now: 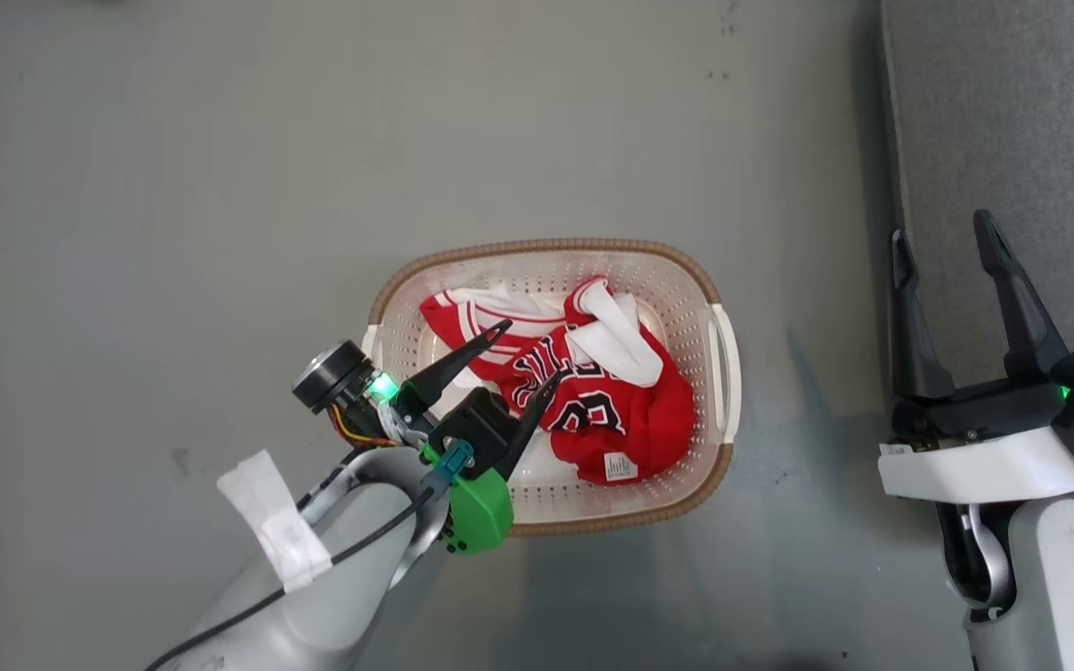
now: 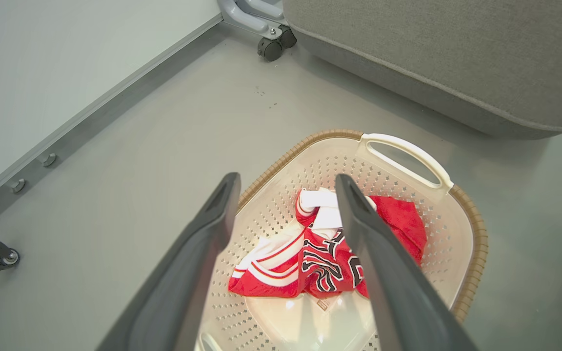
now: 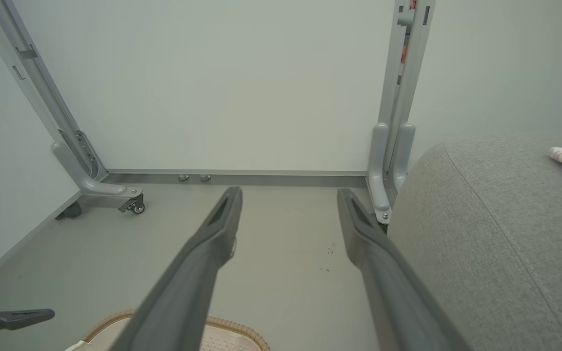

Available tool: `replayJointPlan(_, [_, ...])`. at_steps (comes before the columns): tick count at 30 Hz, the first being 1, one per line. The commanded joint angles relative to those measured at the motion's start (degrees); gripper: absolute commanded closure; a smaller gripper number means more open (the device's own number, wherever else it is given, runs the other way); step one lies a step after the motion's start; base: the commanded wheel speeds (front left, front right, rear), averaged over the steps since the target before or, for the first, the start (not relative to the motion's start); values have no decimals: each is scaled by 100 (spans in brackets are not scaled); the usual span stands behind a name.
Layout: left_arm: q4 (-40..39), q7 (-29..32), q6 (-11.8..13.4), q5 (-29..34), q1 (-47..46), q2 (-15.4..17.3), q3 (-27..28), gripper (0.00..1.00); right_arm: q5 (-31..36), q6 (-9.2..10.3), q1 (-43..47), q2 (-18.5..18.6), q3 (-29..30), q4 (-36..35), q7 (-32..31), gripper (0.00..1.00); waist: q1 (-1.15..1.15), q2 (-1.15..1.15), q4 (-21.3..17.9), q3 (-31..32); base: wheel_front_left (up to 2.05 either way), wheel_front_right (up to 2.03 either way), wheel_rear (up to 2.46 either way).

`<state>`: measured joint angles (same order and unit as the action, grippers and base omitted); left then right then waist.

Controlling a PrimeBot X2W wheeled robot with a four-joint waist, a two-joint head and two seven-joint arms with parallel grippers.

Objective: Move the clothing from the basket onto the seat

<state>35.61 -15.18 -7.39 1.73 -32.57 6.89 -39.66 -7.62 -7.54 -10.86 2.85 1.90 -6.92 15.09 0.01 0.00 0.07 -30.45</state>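
Lying crumpled in the basket (image 1: 722, 308), red clothing (image 1: 612, 401) shows white trim

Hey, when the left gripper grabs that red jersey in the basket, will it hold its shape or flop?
Probably flop: the jersey lies crumpled in folds in the basket, so it should sag from a pinch. Likely light, being thin fabric. Its tangled white-trimmed parts may drag along together.

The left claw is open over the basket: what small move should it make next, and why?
Probably lower the left claw straight down onto the clothing. It stands open and hangs over the red heap, which lies inside the basket and is not yet gripped.
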Motion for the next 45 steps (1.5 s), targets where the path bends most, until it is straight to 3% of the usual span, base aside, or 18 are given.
replayJointPlan(1, [236,6,-14,-31,-329,86,-168,0,20,10,-157,21,13,-58,12,0,-1,0,-105,-912,0,0,0])
replayJointPlan(11, [2055,6,-13,-77,-1983,40,-1937,0,58,10,-592,12,-59,-323,12,0,-1,0,-310,-1975,0,0,0])
replayJointPlan(17, [2746,6,-6,-389,-2637,-108,-2489,0,-11,10,-793,10,-53,-511,12,0,-1,0,-527,-2464,0,0,0])
replayJointPlan(27, [3150,6,38,-402,-3227,-5,-2918,0,21,10,-905,8,-78,-792,12,0,-1,0,-711,-2939,0,0,0])
replayJointPlan(41, [3754,329,472,-2,-3750,-82,-3180,0,-56,10,-872,9,-185,-968,12,0,-1,0,-842,-3398,0,0,0])
replayJointPlan(45, [3786,341,697,106,-3796,-89,-3215,0,-79,10,-819,9,-213,-977,12,0,-1,0,-868,-3434,0,0,0])
